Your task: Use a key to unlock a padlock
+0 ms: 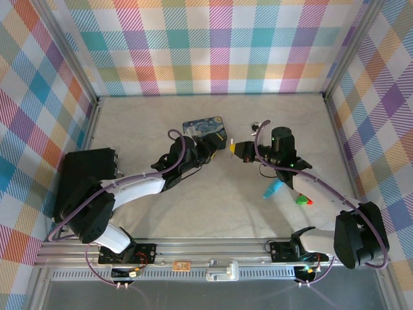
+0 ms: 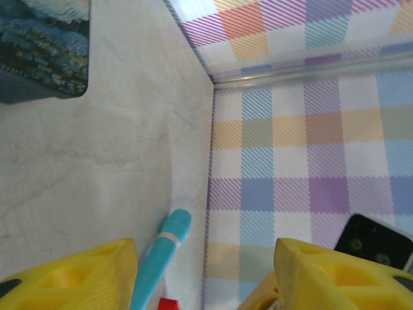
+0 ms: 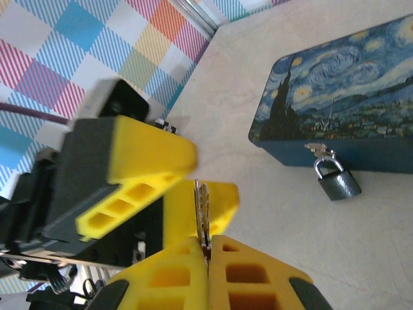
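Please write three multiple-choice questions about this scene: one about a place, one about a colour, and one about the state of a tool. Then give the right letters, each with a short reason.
1. Where is the small dark padlock with a silvery shackle in relation to the blue painted tin box?
A. on top of its lid
B. hanging at its side wall
C. inside it

2. What colour are the fingers of the right tool?
A. yellow
B. red
C. white

3. What is the state of the right tool?
A. open and empty
B. shut on the padlock
C. shut on the thin silvery metal key

Answers:
1 B: the right wrist view shows the padlock hanging from the latch on the box's wall.
2 A: both fingers are yellow.
3 C: the fingers meet and the key stands out between them.
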